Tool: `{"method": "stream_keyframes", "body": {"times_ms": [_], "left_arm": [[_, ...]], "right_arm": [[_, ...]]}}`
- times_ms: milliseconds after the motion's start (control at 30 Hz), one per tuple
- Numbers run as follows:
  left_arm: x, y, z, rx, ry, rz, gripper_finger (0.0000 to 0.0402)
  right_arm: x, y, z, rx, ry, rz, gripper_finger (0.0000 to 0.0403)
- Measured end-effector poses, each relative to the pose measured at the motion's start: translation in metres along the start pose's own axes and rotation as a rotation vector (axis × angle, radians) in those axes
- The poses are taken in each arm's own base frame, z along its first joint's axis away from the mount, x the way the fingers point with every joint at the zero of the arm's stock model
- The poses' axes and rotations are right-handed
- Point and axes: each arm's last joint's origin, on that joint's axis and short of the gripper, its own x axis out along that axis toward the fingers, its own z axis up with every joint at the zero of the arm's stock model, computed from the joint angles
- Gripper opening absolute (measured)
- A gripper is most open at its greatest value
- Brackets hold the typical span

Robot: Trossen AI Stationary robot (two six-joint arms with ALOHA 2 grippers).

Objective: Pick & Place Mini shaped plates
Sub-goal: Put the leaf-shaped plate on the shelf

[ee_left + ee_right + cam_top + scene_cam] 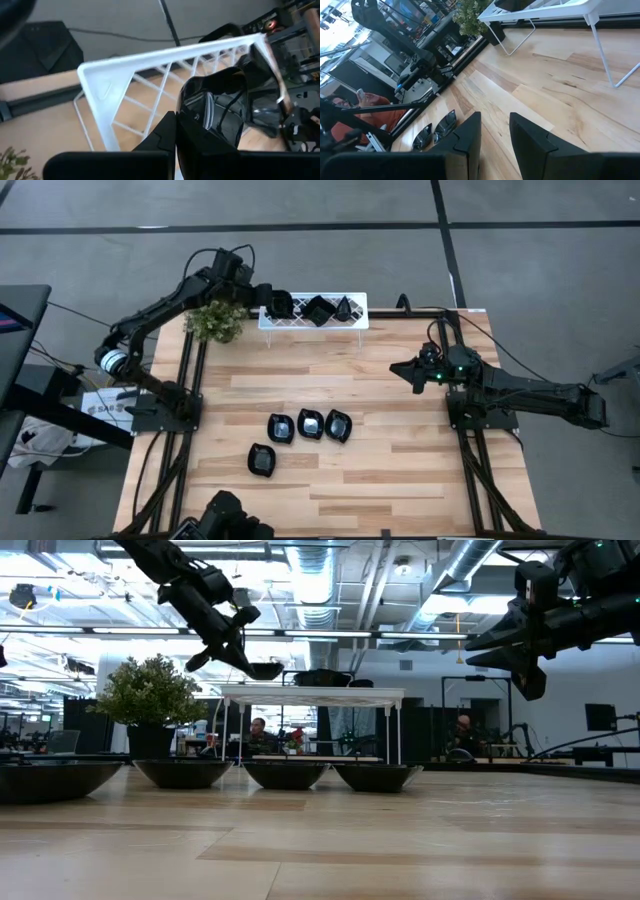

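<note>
My left gripper [272,300] is shut on a glossy black mini plate [215,107] over the left end of the white lattice rack [300,322] at the table's far edge. In the low view this plate [264,669] is just above the rack's top [312,692]. Two more black plates [318,310] [344,307] lie on the rack. Several black plates [310,424] rest on their bases mid-table, with one [262,460] nearer. My right gripper [398,369] is open and empty, high above the table's right half. My left gripper holds the plate by its rim [187,117] on the side nearest the wrist. One finger [166,136] shows against the plate's outer wall; the other shows on the plate's opposite side. The fingers slant down from the table's left. The plate is lifted clear of the rack's top.
A small green plant [215,321] in a dark pot stands just left of the rack, under my left arm. The rack stands on thin white legs [600,47]. Bare wood lies between the rack and the plates mid-table. People sit in the room beyond the table.
</note>
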Motion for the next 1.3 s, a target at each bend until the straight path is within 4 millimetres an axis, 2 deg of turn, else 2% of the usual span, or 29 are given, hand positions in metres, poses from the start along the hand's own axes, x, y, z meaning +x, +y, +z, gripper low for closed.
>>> {"method": "stream_keyframes", "body": {"times_ms": [233, 967, 1300], "left_arm": [[0.0071, 0.0037, -0.0022, -0.042, 0.034, 0.017, 0.0004], [0.0080, 0.0023, -0.0039, -0.071, 0.029, 0.053, 0.0004], [0.0081, 0.0022, -0.0037, -0.070, 0.025, 0.055, 0.0037]], "right_arm": [[0.0000, 0.0000, 0.0000, 0.000, -0.002, -0.002, 0.0098], [0.0000, -0.0001, 0.0001, 0.001, -0.002, -0.003, 0.0098], [0.0000, 0.0000, 0.0000, 0.001, -0.002, -0.002, 0.0098]]}}
